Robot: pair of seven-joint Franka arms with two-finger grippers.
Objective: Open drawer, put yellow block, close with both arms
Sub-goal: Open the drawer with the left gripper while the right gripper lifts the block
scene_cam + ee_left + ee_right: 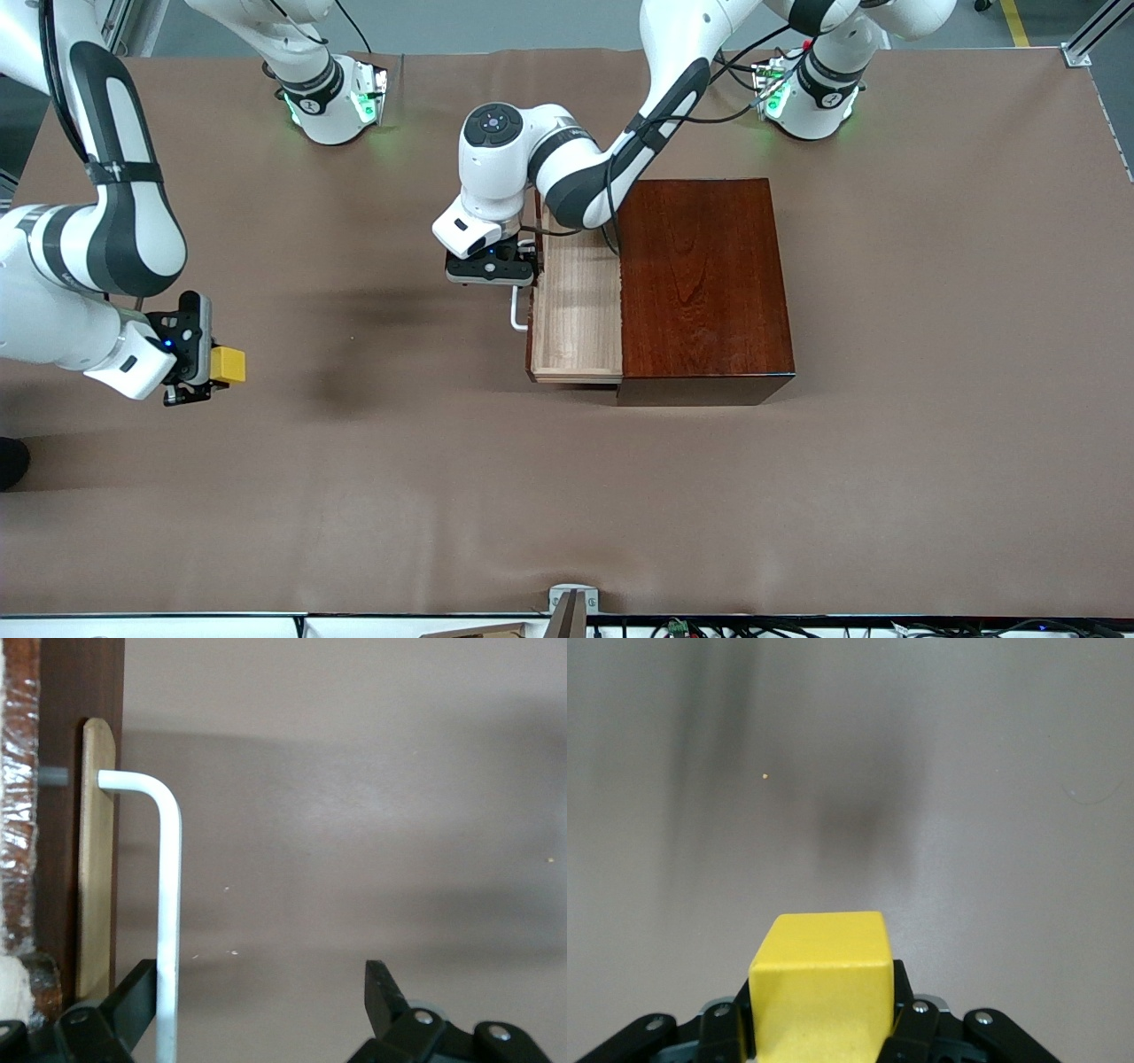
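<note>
My right hand (205, 368) grips the yellow block (228, 364), up over bare desk (567, 496) twd the right arm's end, approx 9 o'clock of the drawer (576, 306). Drawer's pulled partway out of the wooden box (704, 283). My left hand (257, 1010) is spread wide around the white handle (166, 904).

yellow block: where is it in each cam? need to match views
Front view: yellow block held in the shut right gripper, over bare tablecloth at the right arm's end.
Left wrist view: not in it.
Right wrist view: block between the fingers.
Shared landmark: the brown tablecloth.
</note>
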